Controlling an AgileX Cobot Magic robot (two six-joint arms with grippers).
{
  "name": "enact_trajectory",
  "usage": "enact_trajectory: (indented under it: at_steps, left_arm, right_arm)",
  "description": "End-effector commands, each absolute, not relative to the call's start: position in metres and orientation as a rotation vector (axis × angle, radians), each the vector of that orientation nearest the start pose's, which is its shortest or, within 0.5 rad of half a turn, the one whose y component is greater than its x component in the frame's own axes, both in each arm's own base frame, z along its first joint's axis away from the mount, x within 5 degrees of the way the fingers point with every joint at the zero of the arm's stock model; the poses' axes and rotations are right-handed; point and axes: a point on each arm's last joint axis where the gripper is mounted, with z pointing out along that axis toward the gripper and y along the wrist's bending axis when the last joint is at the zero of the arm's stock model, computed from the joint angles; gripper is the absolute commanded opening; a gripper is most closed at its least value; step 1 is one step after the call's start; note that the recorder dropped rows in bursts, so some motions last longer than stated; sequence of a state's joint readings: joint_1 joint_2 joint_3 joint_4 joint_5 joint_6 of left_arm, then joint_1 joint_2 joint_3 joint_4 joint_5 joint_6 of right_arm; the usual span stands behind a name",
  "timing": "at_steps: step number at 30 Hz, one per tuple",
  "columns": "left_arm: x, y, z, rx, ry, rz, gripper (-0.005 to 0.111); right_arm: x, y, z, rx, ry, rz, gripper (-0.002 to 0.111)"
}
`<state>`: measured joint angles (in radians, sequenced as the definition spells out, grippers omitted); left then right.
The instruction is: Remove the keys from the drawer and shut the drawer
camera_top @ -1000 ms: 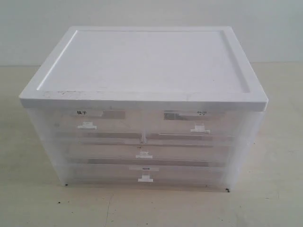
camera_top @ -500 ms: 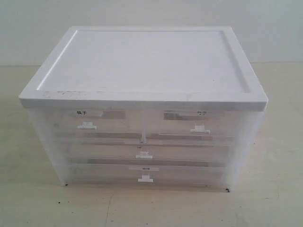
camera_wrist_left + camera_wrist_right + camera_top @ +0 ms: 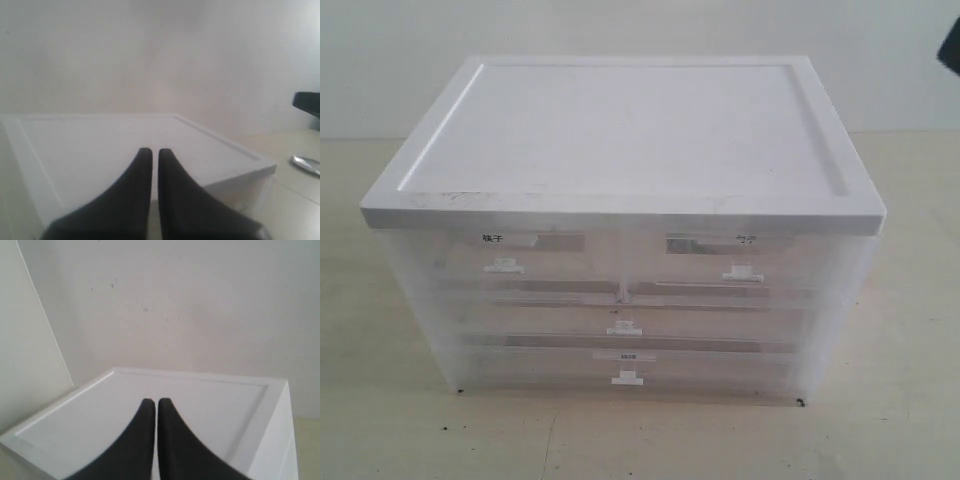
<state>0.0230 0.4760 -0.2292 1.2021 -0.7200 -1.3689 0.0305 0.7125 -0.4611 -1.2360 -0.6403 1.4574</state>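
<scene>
Sitting shut in the cabinet's middle row, the drawer [image 3: 720,322] runs full width across the front, tab [image 3: 624,328] dead centre; keys not visible thru the plastic. L gripper [image 3: 150,152] and R gripper [image 3: 151,402] both hang up by the cabinet top [image 3: 620,130], jaws pressed together on nothing, so the tab lies down the front face from either, neither clearly nearer. Labelled drawer [image 3: 720,368] just below, half drawers [image 3: 440,265] above.

Translucent cabinet [image 3: 410,300] stood on pale table [image 3: 380,430], plain light wall [image 3: 620,25] behind. White top [image 3: 620,130] flat, with raised rim. Under top, side by side, both closed: left labelled drawer [image 3: 505,255], right labelled drawer [image 3: 740,260]. Lowest wide drawer [image 3: 626,368] closed, label above handle.
</scene>
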Motion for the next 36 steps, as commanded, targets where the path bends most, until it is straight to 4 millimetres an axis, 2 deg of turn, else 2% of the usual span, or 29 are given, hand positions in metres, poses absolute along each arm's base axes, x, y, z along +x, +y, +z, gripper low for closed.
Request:
enact_trajectory:
  at_steps: [1, 5, 8, 14, 18, 22, 24, 27, 29, 33, 36]
  left_arm:
    - [0.109, -0.061, 0.267, 0.473, 1.51, -0.708, 0.005]
    - [0.125, -0.067, 0.253, 0.567, 1.548, -0.783, 0.005]
    - [0.135, -0.075, 0.237, 0.634, 1.622, -0.864, 0.005]
    - [0.143, -0.11, 0.199, 0.95, 1.667, -0.826, 0.005]
    - [0.138, -0.136, 0.184, 1.194, 1.505, -0.706, 0.005]
    - [0.141, -0.152, 0.173, 1.282, 1.398, -0.516, 0.006]
    - [0.142, -0.16, 0.167, 1.354, 1.364, -0.457, 0.014]
    - [0.146, -0.175, 0.158, 1.431, 1.364, -0.452, 0.036]
    - [0.157, -0.189, 0.153, 1.447, 1.381, -0.412, 0.049]
    - [0.167, -0.195, 0.148, 1.513, 1.306, -0.169, 0.049]
    - [0.165, -0.196, 0.147, 1.578, 1.242, -0.087, 0.048]
  right_arm:
    - [0.179, 0.063, 0.308, -0.344, 1.62, 0.777, 0.0]
    - [0.213, 0.069, 0.29, -0.384, 1.652, 0.844, 0.0]
    - [0.229, 0.069, 0.276, -0.396, 1.671, 0.826, 0.0]
    - [0.238, 0.07, 0.261, -0.482, 1.675, 0.767, 0.0]
    - [0.237, 0.07, 0.26, -0.515, 1.674, 0.742, 0.0]
    - [0.239, 0.069, 0.263, -0.504, 1.636, 0.712, 0.0]
    - [0.24, 0.069, 0.263, -0.51, 1.632, 0.7, 0.0]
    - [0.24, 0.069, 0.263, -0.508, 1.631, 0.7, 0.0]
    - [0.24, 0.068, 0.263, -0.507, 1.634, 0.696, 0.0]
    - [0.239, 0.069, 0.262, -0.522, 1.639, 0.692, 0.0]
    - [0.239, 0.069, 0.262, -0.521, 1.64, 0.693, 0.0]
